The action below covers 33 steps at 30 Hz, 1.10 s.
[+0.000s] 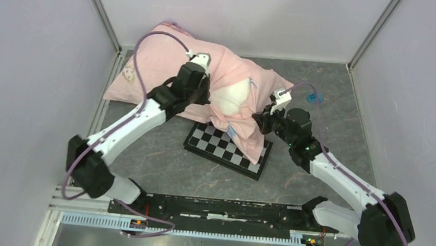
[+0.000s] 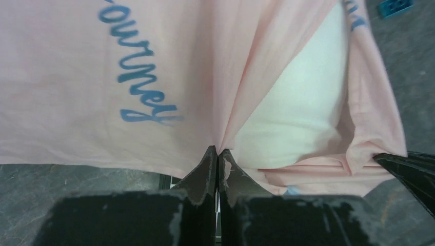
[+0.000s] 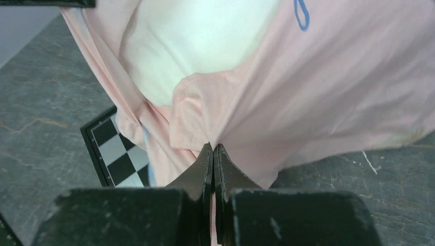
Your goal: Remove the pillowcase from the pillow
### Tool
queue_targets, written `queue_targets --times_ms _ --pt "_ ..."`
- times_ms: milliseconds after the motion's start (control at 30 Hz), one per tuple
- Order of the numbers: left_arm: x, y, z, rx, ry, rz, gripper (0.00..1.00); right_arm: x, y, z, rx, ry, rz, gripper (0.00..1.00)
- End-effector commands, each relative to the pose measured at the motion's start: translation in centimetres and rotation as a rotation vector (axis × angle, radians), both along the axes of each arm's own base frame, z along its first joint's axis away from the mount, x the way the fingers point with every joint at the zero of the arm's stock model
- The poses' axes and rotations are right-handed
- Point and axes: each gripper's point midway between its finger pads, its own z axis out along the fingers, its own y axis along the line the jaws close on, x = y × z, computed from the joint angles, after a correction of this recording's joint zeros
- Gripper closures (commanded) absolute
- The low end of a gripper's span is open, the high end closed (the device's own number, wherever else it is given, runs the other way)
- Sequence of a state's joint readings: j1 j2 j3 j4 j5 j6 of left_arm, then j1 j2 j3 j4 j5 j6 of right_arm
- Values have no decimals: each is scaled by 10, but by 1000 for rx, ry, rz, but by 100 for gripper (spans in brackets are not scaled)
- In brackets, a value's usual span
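The pale pink pillowcase (image 1: pixel 155 64) with blue "Journey" lettering (image 2: pixel 136 77) lies at the back of the table, its open end toward the front right. The white pillow (image 1: pixel 230 97) shows through that opening, also in the left wrist view (image 2: pixel 302 102) and the right wrist view (image 3: pixel 200 41). My left gripper (image 1: pixel 208 101) is shut on the pillowcase's opening edge on the left side (image 2: pixel 218 151). My right gripper (image 1: pixel 258 122) is shut on the opening edge on the right side (image 3: pixel 213 147). The fabric is pulled taut into folds at both grips.
A black-and-white checkered board (image 1: pixel 225 150) lies under the pillowcase's front end, also visible in the right wrist view (image 3: pixel 115 148). A small blue object (image 1: pixel 313 98) lies on the grey table at the back right. Walls enclose the left, back and right sides.
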<state>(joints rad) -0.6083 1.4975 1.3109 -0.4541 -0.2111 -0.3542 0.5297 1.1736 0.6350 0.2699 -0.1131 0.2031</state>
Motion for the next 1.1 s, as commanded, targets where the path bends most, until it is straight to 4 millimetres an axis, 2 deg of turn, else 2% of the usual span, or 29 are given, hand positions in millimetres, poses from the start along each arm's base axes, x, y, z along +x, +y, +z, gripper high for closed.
queue_targets --times_ms 0,100,167,233,267,333,467,533,633,733,833,867,967,1067 --pt "-23 22 72 -121 -126 58 98 -27 0 44 26 -54 88 100" --pt "-41 30 90 -160 -142 50 98 -49 4 64 65 -58 163 100" --pt "-51 39 90 -162 -143 62 98 -62 4 60 83 -31 194 100" --pt "-60 43 84 -156 -128 61 98 -76 1 41 85 21 209 100" --pt "-64 44 77 -152 -110 57 98 -81 -1 29 87 51 206 100" --pt "-72 43 55 -145 -56 38 98 -96 -7 -7 94 140 190 100" --pt "-87 37 8 -129 58 12 98 -133 -15 -94 116 347 188 100" --pt "-94 36 -6 -98 84 6 98 -144 -24 -126 107 407 159 100" --pt "-104 34 -23 -15 110 -2 98 -147 -40 -156 52 431 79 100" --pt "-108 36 -33 89 119 10 98 -140 -49 -165 14 419 32 100" --pt "-110 33 -24 127 85 -1 97 -137 -44 -165 8 422 51 100" --pt "-110 32 -16 136 58 0 93 -136 -41 -161 14 417 64 100" --pt "-116 23 14 177 -30 -39 74 -130 -32 -142 48 361 103 100" --pt "-122 6 38 214 -75 -105 57 -123 -31 -124 51 297 102 100"
